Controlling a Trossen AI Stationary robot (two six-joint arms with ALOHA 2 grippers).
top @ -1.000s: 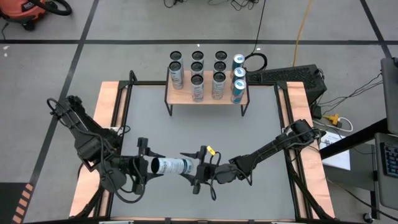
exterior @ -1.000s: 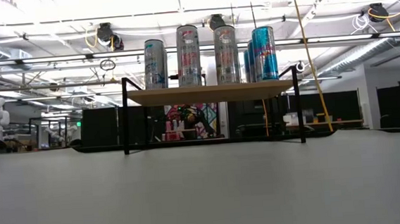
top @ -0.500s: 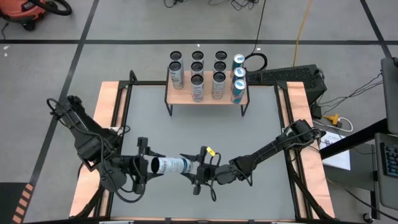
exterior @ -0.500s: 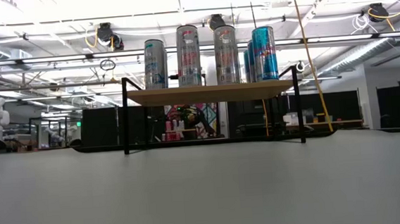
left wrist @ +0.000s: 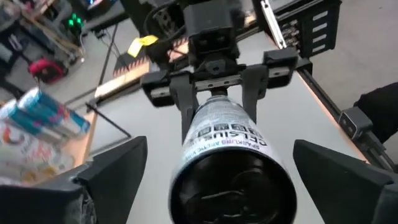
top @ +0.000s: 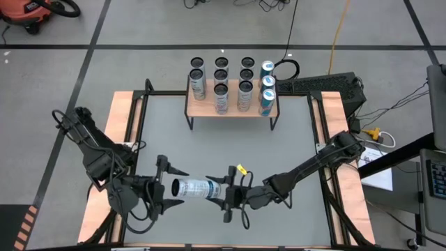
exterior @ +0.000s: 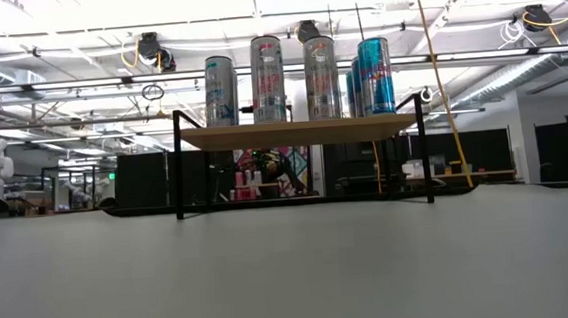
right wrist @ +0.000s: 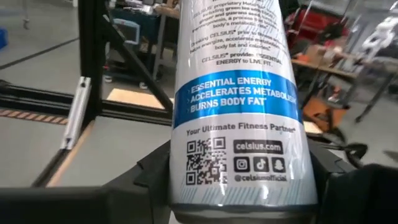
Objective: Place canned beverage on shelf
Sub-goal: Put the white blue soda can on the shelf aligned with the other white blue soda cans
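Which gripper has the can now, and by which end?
The right gripper holds the can by one end, lying level above the table. The left gripper is open, clear of the other end.

Low in the frame a white can lies sideways above the table, the right gripper clamped on one end, the left gripper spread around the other, while the shelf at upper centre carries upright cans.

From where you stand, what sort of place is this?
Probably a robotics lab or workshop: bare ceiling pipes and strip lights, an orange shop vacuum on the concrete floor, and a test table with a shelf of cans.
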